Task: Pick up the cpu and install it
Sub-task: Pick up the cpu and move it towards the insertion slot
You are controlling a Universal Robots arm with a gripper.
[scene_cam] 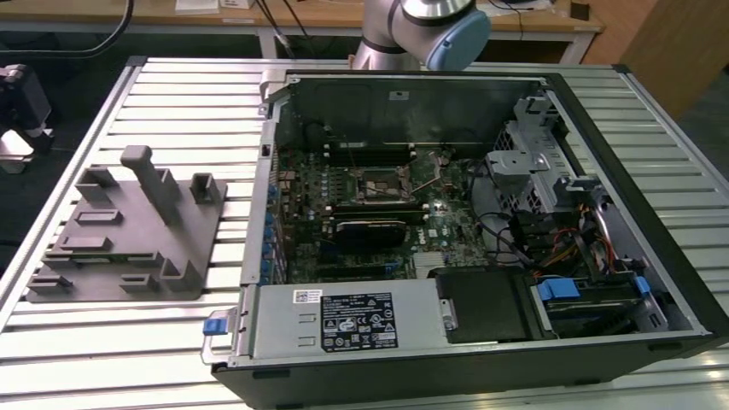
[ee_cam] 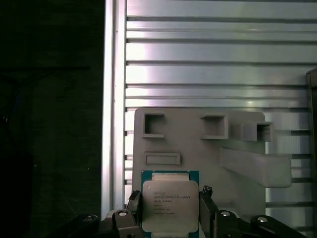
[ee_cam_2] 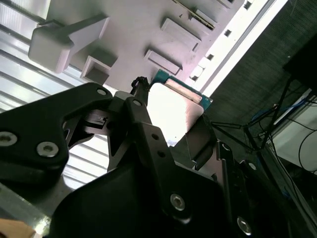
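the gripper (ee_cam_2: 171,116) is clamped on two opposite edges of the cpu (ee_cam: 170,206), holding it over the grey tray (ee_cam: 198,153). pickup appears complete. installation is not yet done: the socket (scene_cam: 383,183) in the open computer case (scene_cam: 638,222) looks unoccupied.

A slatted metal table (scene_cam: 114,342) stands before a wooden desk (scene_cam: 319,15), above dark floor (scene_cam: 29,222).

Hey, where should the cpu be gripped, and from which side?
Grip the cpu by two opposite side edges, coming from above its flat metal top. It is a thin flat square with no handle, so only the edges give purchase. The gripper has its jaws that way now, one on each edge.
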